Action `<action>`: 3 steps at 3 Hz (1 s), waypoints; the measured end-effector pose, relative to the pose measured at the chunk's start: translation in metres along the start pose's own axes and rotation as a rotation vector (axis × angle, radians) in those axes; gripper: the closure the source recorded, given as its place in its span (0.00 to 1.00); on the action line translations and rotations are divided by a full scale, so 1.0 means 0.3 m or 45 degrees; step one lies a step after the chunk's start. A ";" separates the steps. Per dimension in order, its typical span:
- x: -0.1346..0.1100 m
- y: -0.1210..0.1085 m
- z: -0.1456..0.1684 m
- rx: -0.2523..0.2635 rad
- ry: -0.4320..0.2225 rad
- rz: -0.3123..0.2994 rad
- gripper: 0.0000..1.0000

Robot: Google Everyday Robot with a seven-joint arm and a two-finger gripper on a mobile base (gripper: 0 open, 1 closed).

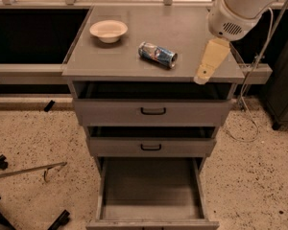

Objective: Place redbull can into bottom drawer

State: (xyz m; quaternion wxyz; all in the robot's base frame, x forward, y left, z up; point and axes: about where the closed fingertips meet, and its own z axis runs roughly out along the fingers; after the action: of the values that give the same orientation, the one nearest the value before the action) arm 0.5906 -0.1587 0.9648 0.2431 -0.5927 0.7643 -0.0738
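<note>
At the right front corner of the grey cabinet top point(182, 28), the cream-coloured gripper point(204, 73) hangs down from the white round housing of the arm point(240, 8), with its tip well above the level of the top. It holds nothing, and whether it is open or closed cannot be told.

To the left of the gripper, near but not touching it, the redbull can point(157, 54) lies on its side on the cabinet top. The can is blue and silver with a small red mark, and no letters on it can be read. Farther left and behind the can stands a cream bowl point(108, 30), upright and well apart from the gripper.

Below the gripper are three grey drawers. The top drawer point(152, 111) and the middle drawer point(151, 146) each have a black handle and are pulled out a little. The bottom drawer point(100, 190), lowest and far below the gripper to its left, is pulled out much more, and its grey inside is visible.

The floor point(33, 138) is pale with dark speckles. A white cable point(249, 114) runs down to the floor below the gripper on its right. Still further right stands a dark cabinet point(283, 80).
</note>
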 end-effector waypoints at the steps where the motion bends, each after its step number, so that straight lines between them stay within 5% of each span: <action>1: 0.000 0.000 0.000 0.000 0.000 0.000 0.00; 2: -0.035 -0.052 0.025 0.034 -0.014 -0.016 0.00; 3: -0.142 -0.182 0.106 0.086 -0.089 -0.020 0.00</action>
State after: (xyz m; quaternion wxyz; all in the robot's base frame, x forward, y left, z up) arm 0.6603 -0.1288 0.9710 0.2889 -0.5922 0.7479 -0.0806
